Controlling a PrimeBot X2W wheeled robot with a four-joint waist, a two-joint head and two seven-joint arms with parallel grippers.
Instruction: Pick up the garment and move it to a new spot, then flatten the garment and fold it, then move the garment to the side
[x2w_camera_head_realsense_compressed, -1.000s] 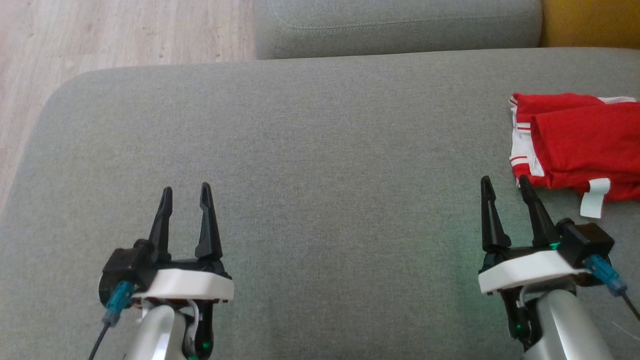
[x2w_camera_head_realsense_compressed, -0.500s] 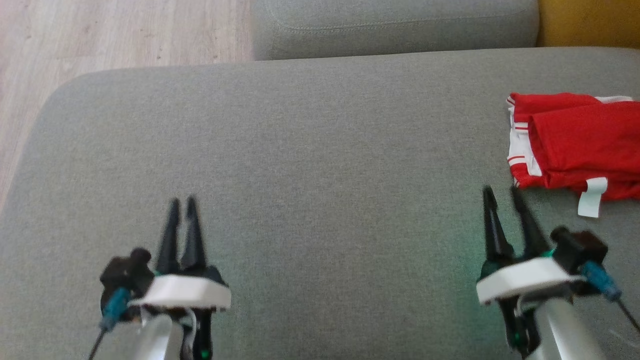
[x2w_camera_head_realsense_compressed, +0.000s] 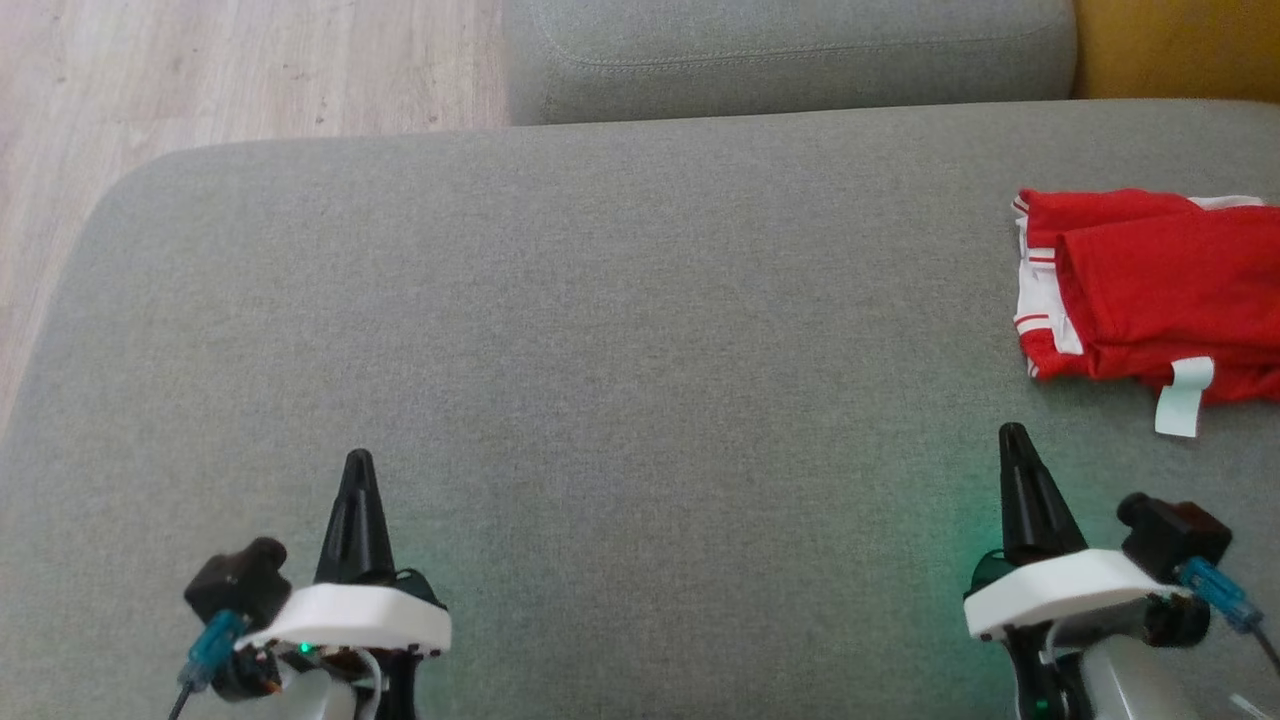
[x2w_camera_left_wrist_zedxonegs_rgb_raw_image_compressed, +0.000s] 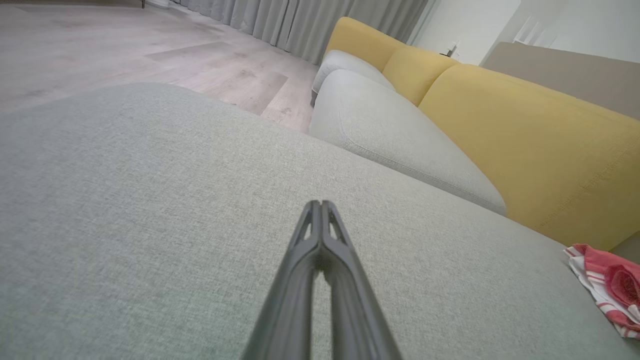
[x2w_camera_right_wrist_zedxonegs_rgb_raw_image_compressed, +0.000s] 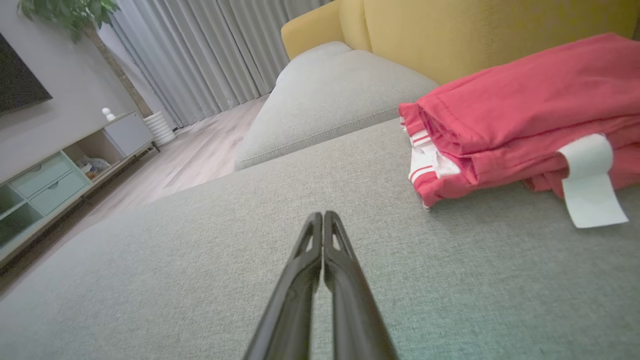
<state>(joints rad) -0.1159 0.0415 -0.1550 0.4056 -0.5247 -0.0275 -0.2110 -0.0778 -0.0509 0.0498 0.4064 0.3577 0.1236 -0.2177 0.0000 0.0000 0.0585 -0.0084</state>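
Observation:
The garment (x2w_camera_head_realsense_compressed: 1150, 285) is red with white striped trim and a white tag, lying folded at the right edge of the grey cushion (x2w_camera_head_realsense_compressed: 600, 330). It also appears in the right wrist view (x2w_camera_right_wrist_zedxonegs_rgb_raw_image_compressed: 520, 115) and at the far right of the left wrist view (x2w_camera_left_wrist_zedxonegs_rgb_raw_image_compressed: 607, 285). My right gripper (x2w_camera_head_realsense_compressed: 1013, 432) is shut and empty, a little short of the garment and to its left; its fingertips (x2w_camera_right_wrist_zedxonegs_rgb_raw_image_compressed: 323, 216) press together above the cushion. My left gripper (x2w_camera_head_realsense_compressed: 358, 458) is shut on nothing near the cushion's front left, jaws (x2w_camera_left_wrist_zedxonegs_rgb_raw_image_compressed: 320, 205) closed.
A second grey cushion (x2w_camera_head_realsense_compressed: 790, 50) lies beyond the first, with a yellow sofa back (x2w_camera_left_wrist_zedxonegs_rgb_raw_image_compressed: 525, 130) along the right. Wooden floor (x2w_camera_head_realsense_compressed: 230, 60) lies past the cushion's left edge. A low cabinet (x2w_camera_right_wrist_zedxonegs_rgb_raw_image_compressed: 60, 170) and curtains (x2w_camera_right_wrist_zedxonegs_rgb_raw_image_compressed: 200, 55) stand farther off.
Both grippers closed from open to shut and drew back toward the bottom of the head view, away from the garment. The garment has stayed in place.

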